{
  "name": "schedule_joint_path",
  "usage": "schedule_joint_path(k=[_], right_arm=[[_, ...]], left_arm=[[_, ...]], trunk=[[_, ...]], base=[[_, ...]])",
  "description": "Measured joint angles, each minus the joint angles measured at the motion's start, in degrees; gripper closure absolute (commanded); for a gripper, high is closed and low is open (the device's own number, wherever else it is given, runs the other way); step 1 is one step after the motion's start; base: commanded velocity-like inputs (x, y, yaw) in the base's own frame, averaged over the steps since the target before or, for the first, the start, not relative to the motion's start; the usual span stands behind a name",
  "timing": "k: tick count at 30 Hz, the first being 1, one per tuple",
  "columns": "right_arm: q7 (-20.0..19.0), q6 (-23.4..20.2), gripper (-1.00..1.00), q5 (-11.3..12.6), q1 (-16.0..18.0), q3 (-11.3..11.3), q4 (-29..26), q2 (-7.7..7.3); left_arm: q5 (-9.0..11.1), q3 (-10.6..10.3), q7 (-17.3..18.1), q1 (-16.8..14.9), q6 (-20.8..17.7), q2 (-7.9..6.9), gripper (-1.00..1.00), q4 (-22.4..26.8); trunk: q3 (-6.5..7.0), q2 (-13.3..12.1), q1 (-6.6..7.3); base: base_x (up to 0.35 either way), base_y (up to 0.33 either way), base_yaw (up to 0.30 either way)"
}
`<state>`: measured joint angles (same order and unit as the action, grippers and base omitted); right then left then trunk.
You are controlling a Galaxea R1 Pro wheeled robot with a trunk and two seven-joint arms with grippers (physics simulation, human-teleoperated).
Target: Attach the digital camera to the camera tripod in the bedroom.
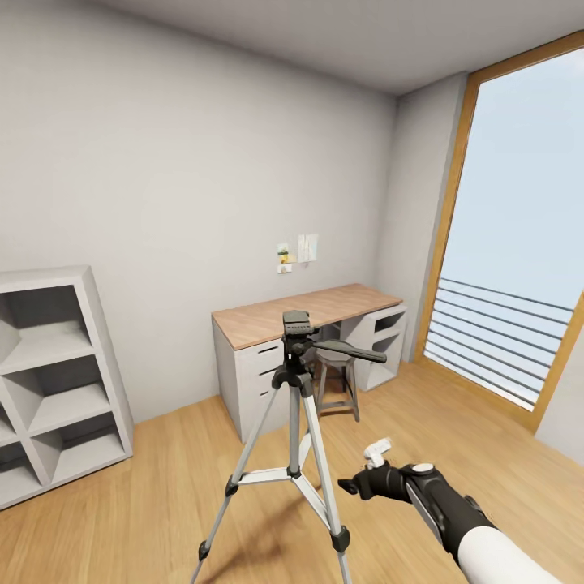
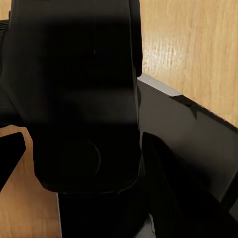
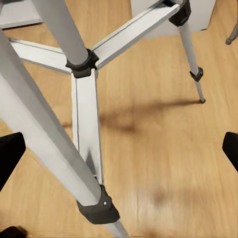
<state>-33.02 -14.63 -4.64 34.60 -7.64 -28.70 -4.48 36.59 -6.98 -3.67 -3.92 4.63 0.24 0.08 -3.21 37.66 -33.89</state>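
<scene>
The right gripper (image 1: 361, 485) stood low beside the camera tripod (image 1: 294, 422), its dark fingers parted and empty; in the right wrist view the two fingertips (image 3: 10, 158) sat at opposite edges with only the tripod's silver legs, centre brace (image 3: 82, 63) and the wood floor (image 3: 158, 163) between them. Nothing was held or touched on that side. The gripper pointed toward the nearest leg, just beside its lower joint (image 3: 98, 206).

In the left wrist view, a large black body (image 2: 84, 94) lay close against the camera, between the dark finger edges (most likely the digital camera, though its hump and red button could not be made out). Whether the left jaws were clamped on it could not be told.

The tripod stood upright in the bedroom, legs spread, its long axis vertical, with the black head (image 1: 297, 326) well above the right gripper and the pan handle (image 1: 353, 352) reaching toward the window (image 1: 519, 235). The head plate appeared bare. A grey desk (image 1: 308, 341) with a stool (image 1: 337, 381) stood behind it, and a white cube shelf (image 1: 57, 381) to the left.

Judgement: the mount lay up and slightly left of the right gripper. The right arm was the nearer to the tripod and seemed placed to steady a leg, while the camera would need to be brought down onto the head from above.
</scene>
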Motion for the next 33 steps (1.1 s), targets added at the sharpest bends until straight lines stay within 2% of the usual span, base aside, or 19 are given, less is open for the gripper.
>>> schedule_joint_path(k=[3, 13, 17, 19, 22, 28, 33], right_arm=[[0.01, 0.85, -1.00, 0.02, 0.00, -1.09, 0.60, 0.20], [-0.25, 1.31, -1.00, 0.16, 0.00, -1.76, 1.80, 0.50], [-2.31, 1.35, -1.00, 0.16, 0.01, -1.85, 2.30, 0.54], [-5.56, 1.68, -1.00, 0.03, 0.00, -1.89, 2.64, 1.14], [-6.72, 3.13, -1.00, -0.14, 0.00, -1.97, 3.82, 2.01], [-7.13, 5.72, -1.00, -0.64, 0.01, -2.07, 6.19, 2.65], [-6.49, 6.66, -1.00, -2.60, 0.01, -2.04, 6.93, 3.61]], left_arm=[[0.01, 0.00, 0.00, 0.00, -0.01, 0.00, 1.00, 0.00], [0.00, 0.00, 0.00, 0.00, 0.00, 0.00, 1.00, 0.00], [-0.01, 0.00, 0.00, 0.00, 0.00, 0.00, 1.00, 0.00], [0.00, 0.00, 0.00, 0.00, 0.00, 0.00, 1.00, 0.00], [0.00, 0.00, 0.00, 0.00, 0.00, 0.00, 1.00, 0.00], [0.00, 0.00, 0.00, 0.00, 0.00, 0.00, 1.00, 0.00], [0.00, 0.00, 0.00, 0.00, 0.00, 0.00, 1.00, 0.00]], trunk=[[0.00, 0.00, 0.00], [0.00, 0.00, 0.00], [0.00, 0.00, 0.00], [0.00, 0.00, 0.00], [0.00, 0.00, 0.00], [0.00, 0.00, 0.00], [0.00, 0.00, 0.00]], base=[[0.000, 0.000, 0.000], [0.000, 0.000, 0.000], [0.000, 0.000, 0.000], [0.000, 0.000, 0.000], [0.000, 0.000, 0.000], [0.000, 0.000, 0.000], [0.000, 0.000, 0.000]])
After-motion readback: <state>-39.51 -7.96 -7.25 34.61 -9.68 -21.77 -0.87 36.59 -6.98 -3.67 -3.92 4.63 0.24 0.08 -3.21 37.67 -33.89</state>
